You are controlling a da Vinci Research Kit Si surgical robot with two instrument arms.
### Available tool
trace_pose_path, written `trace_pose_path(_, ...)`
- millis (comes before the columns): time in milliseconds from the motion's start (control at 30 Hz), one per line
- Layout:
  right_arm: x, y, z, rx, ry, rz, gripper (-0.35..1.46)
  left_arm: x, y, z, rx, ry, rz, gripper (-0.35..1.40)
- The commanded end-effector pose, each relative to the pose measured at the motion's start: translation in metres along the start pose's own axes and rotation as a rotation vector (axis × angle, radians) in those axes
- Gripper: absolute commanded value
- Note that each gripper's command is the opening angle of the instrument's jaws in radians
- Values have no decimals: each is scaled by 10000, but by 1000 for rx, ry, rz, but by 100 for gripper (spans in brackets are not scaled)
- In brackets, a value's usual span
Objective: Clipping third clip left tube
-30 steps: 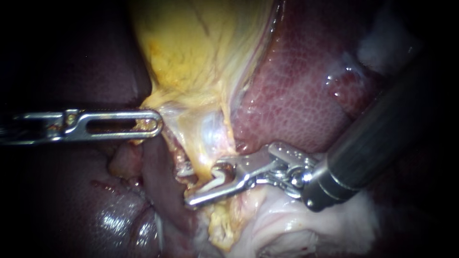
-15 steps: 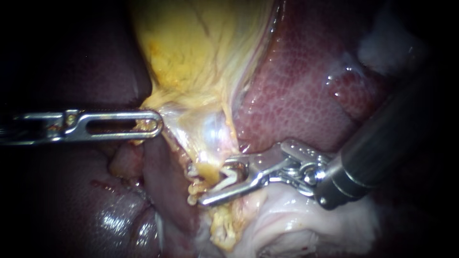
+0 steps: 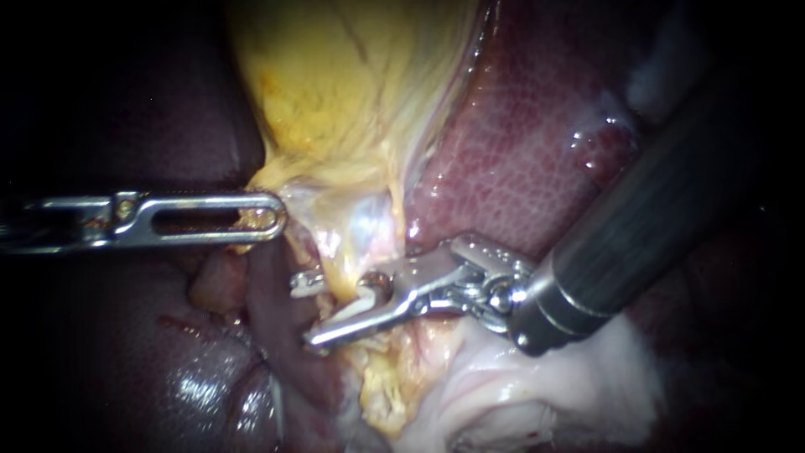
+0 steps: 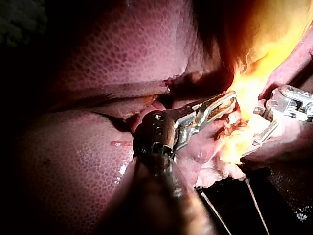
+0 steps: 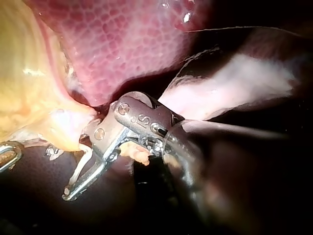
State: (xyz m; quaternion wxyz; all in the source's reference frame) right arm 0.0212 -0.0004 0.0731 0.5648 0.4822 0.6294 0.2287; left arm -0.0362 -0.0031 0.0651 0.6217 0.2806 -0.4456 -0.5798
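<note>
R instrument (image 3: 309, 310): jaws wide apart, straddling the tube (image 3: 342, 283) just below the gallbladder (image 3: 335, 92), not clamped on it. L instrument (image 3: 268, 220): jaws closed on gallbladder tissue, beside liver (image 3: 520, 151).

Endoscope view: illumination concentrated centrally on gallbladder (image 3: 335, 101) and liver (image 3: 520, 159); periphery falls to black. Glare noted on left instrument (image 3: 270, 220) and wet liver. Left wrist view: gallbladder overexposed. Right wrist view: right instrument (image 5: 59, 174) shaft in heavy shadow.
</note>
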Motion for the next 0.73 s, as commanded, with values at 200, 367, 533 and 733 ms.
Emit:
trace_pose_path(200, -17, -2, -16, -4, -29, 25, -35, 0, 0, 0, 0, 0, 0, -35)
trace_pose_path(367, -27, 11, -17, -15, -53, 26, -35, 0, 0, 1, 0, 0, 0, -35)
trace_pose_path(533, -27, 13, -19, -16, -53, 32, -35, 0, 0, 0, 0, 0, 0, -35)
trace_pose_path(733, -27, 12, -19, -15, -53, 38, -35, 0, 0, 0, 0, 0, 0, -35)
